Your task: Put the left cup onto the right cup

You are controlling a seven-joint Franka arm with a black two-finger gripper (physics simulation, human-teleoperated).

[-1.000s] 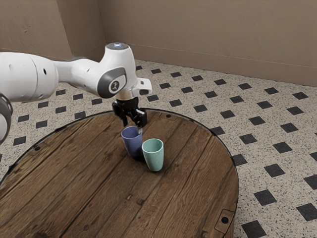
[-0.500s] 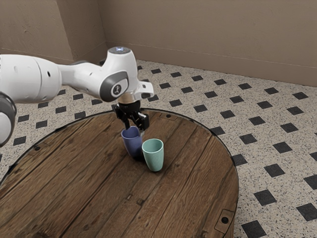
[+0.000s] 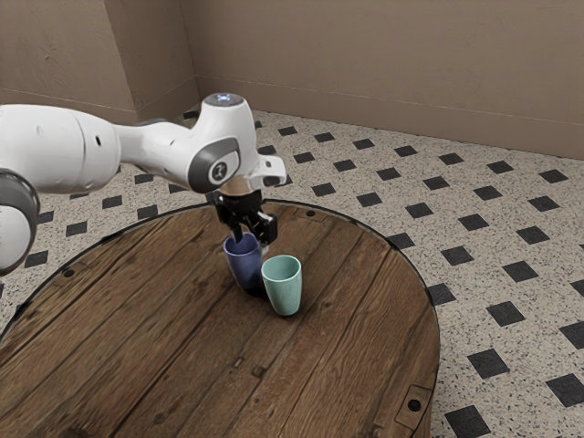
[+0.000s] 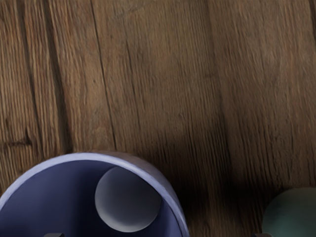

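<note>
A blue-purple cup (image 3: pixel 242 265) stands upright on the round wooden table (image 3: pixel 173 347), and a mint green cup (image 3: pixel 282 285) stands right beside it, toward the exterior view's right. My gripper (image 3: pixel 253 238) hangs at the blue cup's rim, on the side nearest the green cup. It is open: one finger is over the cup's mouth and the other outside its wall. In the wrist view the blue cup (image 4: pixel 54 197) lies just under my hand with its pale bottom showing. The green cup (image 4: pixel 291 215) peeks in beside it.
The table's dark rim (image 3: pixel 415 301) curves round on the exterior view's right, with a checkered floor (image 3: pixel 474 201) beyond it. Bare planks stretch in front of the cups and toward the exterior view's left.
My hand has come down and shifted slightly toward the exterior view's right, bringing the fingers to the blue cup's rim. Neither cup has moved.
</note>
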